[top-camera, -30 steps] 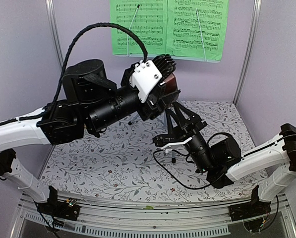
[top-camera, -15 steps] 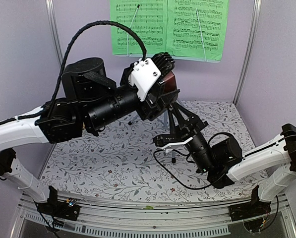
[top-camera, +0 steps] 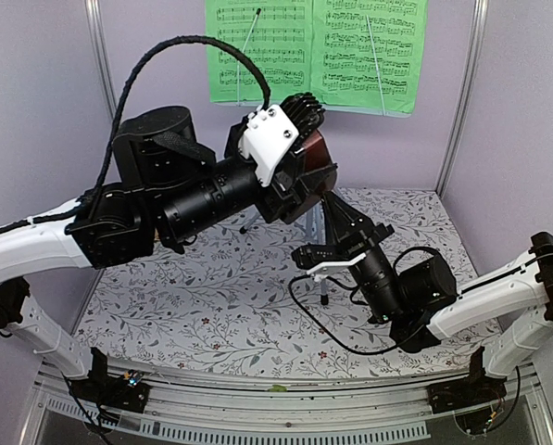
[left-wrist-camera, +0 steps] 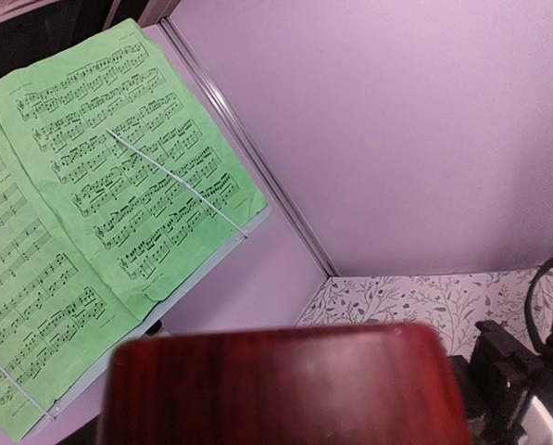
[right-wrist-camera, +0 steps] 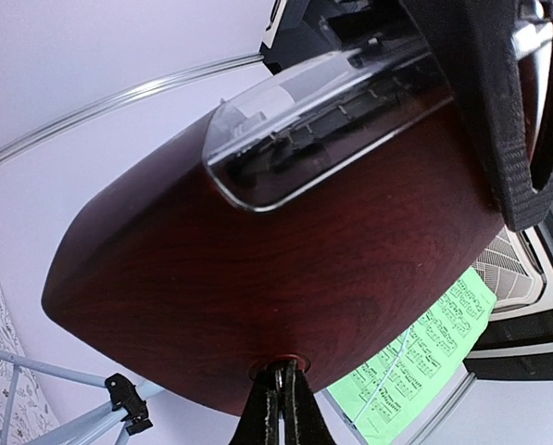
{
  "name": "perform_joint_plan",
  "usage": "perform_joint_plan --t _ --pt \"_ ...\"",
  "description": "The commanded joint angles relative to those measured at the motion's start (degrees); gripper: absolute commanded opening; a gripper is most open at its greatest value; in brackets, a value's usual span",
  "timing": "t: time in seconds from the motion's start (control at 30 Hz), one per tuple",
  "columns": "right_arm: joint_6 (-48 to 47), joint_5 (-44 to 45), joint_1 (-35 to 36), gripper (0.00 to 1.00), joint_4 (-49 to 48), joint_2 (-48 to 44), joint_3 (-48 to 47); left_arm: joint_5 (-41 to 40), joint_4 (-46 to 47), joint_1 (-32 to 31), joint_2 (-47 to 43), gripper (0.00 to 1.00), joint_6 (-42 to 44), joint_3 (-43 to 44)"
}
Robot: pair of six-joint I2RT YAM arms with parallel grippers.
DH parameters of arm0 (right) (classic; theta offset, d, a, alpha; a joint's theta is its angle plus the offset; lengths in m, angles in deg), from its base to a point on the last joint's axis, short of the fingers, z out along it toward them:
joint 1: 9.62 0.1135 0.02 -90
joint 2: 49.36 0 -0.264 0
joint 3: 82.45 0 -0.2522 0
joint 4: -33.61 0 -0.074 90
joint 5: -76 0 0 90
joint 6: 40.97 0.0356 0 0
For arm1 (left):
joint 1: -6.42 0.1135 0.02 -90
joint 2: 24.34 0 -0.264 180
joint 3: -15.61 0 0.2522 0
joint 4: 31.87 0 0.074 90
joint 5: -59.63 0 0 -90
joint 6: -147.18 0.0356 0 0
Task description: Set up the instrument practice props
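Observation:
My left gripper (top-camera: 306, 148) is shut on the dark reddish-brown metronome (top-camera: 319, 169) and holds it in the air above the middle of the table. The metronome fills the bottom of the left wrist view (left-wrist-camera: 285, 385), hiding my fingers there. My right gripper (top-camera: 329, 206) reaches up from below; its tips (right-wrist-camera: 281, 373) are shut on a small metal key in a round hole in the metronome's (right-wrist-camera: 257, 278) side. The green sheet-music booklet (top-camera: 313, 51) lies open on the music stand at the back; the stand's ledge (left-wrist-camera: 197, 264) and a silver leg (top-camera: 324, 295) show.
The stand's pale tripod legs with a black joint (right-wrist-camera: 126, 400) are below the metronome in the right wrist view. The floral table cover (top-camera: 211, 297) lies under both arms. Lilac walls and a metal post (top-camera: 461, 102) close the back and sides.
The left arm has held the metronome almost still. The right gripper has moved a little up and to the right, and has just shut at the metronome's side.

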Motion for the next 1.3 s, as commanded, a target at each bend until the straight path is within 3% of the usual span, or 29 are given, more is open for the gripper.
perform_joint_plan --t 0.0,0.13,0.3,0.43,0.73,1.0,1.27 --pt "7.2 4.6 0.4 0.00 -2.4 -4.5 -2.3 1.1 5.7 0.4 -1.1 0.00 0.4 0.8" --pt "21.5 8.2 0.5 0.00 15.0 -10.2 -4.7 3.2 10.0 1.1 -1.8 0.00 0.6 -2.1" --pt "57.2 2.4 -0.3 0.00 47.8 -19.8 -9.2 8.4 15.4 2.5 -3.0 0.00 0.1 -7.0" --pt "82.7 -3.3 -0.5 0.00 60.2 -22.7 -12.6 11.8 23.2 2.7 -4.0 0.00 -0.6 -12.1" --pt "122.8 -14.3 -5.1 0.00 63.8 -27.0 -10.9 13.9 33.8 2.7 -4.3 0.00 -3.8 -19.7" --pt "142.3 -21.4 -9.2 0.00 59.6 -27.8 -9.9 14.7 39.9 3.2 -4.8 0.00 -5.2 -25.1" --pt "167.1 -29.0 -14.1 0.00 46.3 -25.9 -3.7 17.7 46.7 5.3 -6.0 0.00 -6.0 -31.4"
